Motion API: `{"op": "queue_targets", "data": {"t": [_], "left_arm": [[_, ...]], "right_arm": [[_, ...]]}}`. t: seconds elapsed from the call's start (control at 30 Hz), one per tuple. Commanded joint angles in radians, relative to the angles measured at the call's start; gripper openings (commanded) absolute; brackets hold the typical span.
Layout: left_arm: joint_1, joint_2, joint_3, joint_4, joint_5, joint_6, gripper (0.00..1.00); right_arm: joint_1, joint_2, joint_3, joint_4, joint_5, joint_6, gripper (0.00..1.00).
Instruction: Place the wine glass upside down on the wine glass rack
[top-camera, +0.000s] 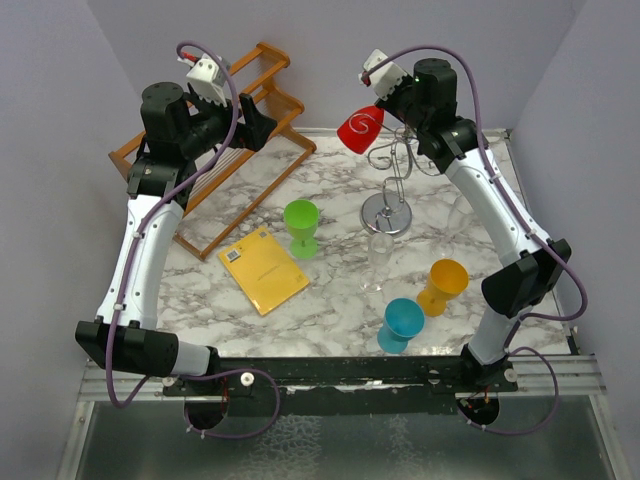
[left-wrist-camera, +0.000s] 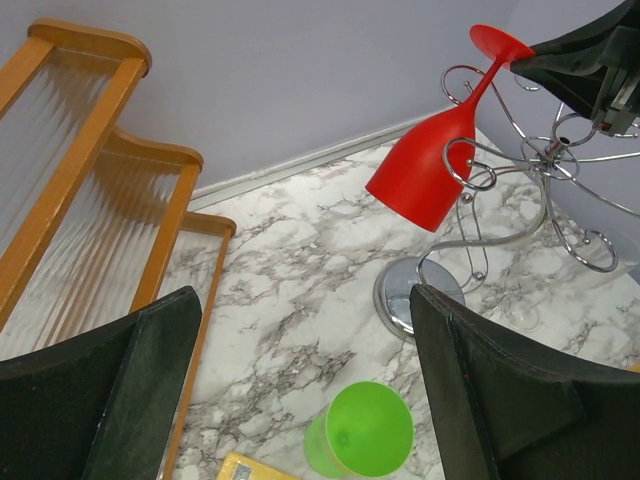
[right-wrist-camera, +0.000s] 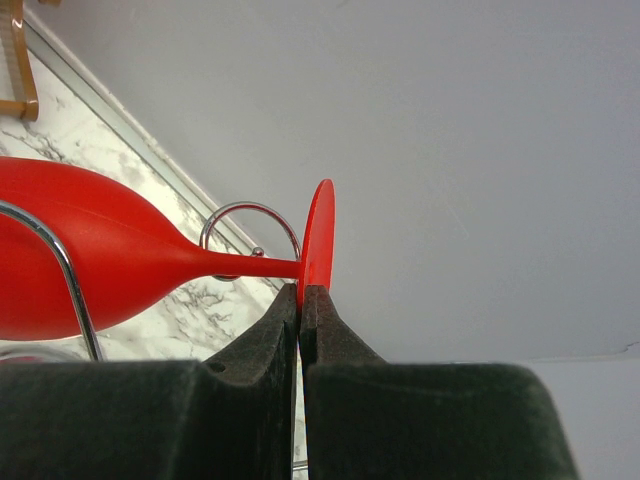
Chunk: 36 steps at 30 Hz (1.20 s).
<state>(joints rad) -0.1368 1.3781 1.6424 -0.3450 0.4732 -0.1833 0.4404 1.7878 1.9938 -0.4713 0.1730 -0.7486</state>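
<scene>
hanging step | right fingers (right-wrist-camera: 265, 345) pinch wine glass (top-camera: 360, 128) foot, left fingers (left-wrist-camera: 130, 400) spread | next: seat stem in wine glass rack (top-camera: 387, 214), 10 o'clock arm

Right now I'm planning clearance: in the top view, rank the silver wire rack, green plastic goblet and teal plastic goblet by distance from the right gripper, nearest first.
1. Silver wire rack, beside the right gripper.
2. Green plastic goblet, centre-left.
3. Teal plastic goblet, near edge.

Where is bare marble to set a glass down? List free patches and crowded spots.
Free: the back strip between the slatted wooden rack and the silver wire rack's round base; the near-left corner beside the yellow booklet. Crowded: front right, where the clear glass, orange goblet and teal goblet cluster.
</scene>
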Motion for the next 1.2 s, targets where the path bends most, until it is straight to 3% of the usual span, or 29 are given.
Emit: {"op": "queue_targets", "data": {"t": [0.0, 0.8, 1.17], "left_arm": [[0.005, -0.03, -0.012, 0.02, -0.01, 0.019, 0.89], [0.005, -0.028, -0.02, 0.023, -0.011, 0.035, 0.89], [0.005, -0.027, -0.025, 0.026, -0.012, 0.033, 0.89]], "right_arm": [[0.004, 0.003, 0.01, -0.012, 0.039, -0.036, 0.01], [0.004, 0.071, 0.037, 0.015, 0.182, -0.203, 0.01], [0.004, 0.134, 0.12, 0.04, 0.148, -0.201, 0.01]]}}
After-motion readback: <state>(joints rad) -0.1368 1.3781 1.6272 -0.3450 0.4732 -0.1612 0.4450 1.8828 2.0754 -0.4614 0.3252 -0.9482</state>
